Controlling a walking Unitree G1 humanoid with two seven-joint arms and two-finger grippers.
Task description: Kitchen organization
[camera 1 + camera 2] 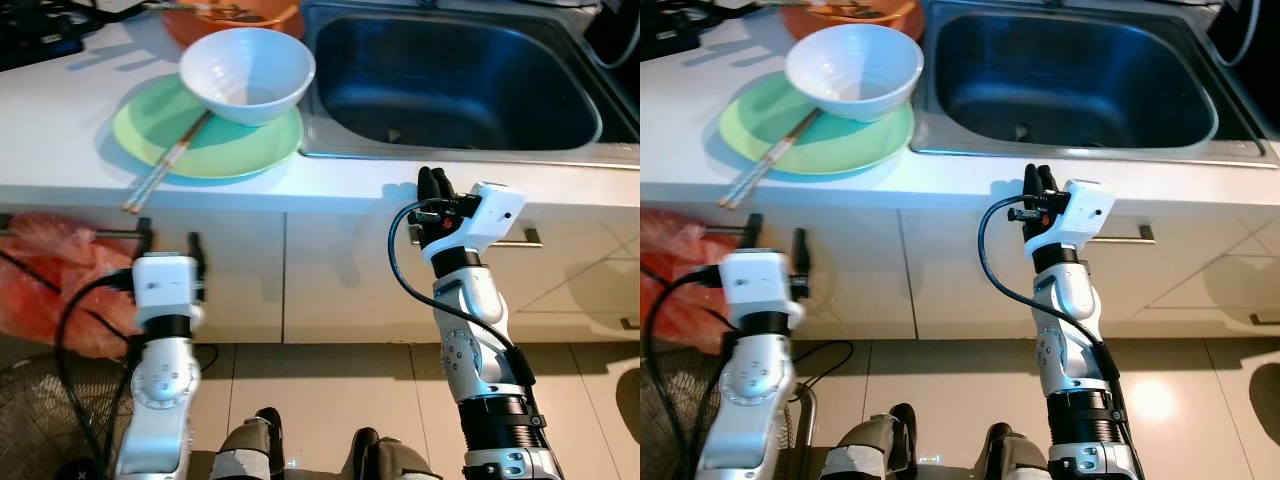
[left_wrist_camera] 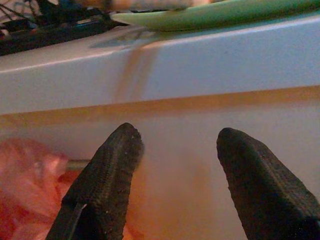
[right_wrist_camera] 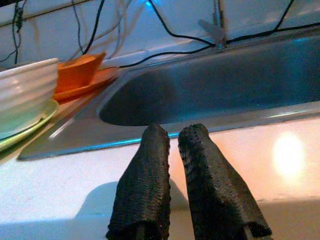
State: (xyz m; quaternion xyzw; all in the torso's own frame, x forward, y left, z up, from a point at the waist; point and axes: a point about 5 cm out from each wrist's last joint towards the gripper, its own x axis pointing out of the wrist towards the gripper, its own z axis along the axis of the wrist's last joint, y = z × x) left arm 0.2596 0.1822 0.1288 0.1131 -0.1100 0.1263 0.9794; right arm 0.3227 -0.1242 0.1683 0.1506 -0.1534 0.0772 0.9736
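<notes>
A white bowl [image 1: 247,72] rests on a green plate [image 1: 205,137] on the white counter [image 1: 60,120], with a pair of chopsticks [image 1: 165,166] lying across the plate's near rim. An orange dish [image 1: 232,17] stands behind them. The steel sink [image 1: 455,75] lies to the right. My right gripper [image 1: 435,186] is raised at the counter's front edge below the sink, its fingers [image 3: 152,165] shut and empty. My left gripper [image 1: 171,244] hangs lower, in front of the cabinet doors, with its fingers [image 2: 117,160] open and nothing between them.
An orange-red plastic bag [image 1: 45,275] hangs on the cabinet front at the left. A fan grille [image 1: 40,420] stands on the tiled floor at lower left. Cabinet handles [image 1: 520,240] stick out below the sink. Cables run along the wall [image 3: 125,30].
</notes>
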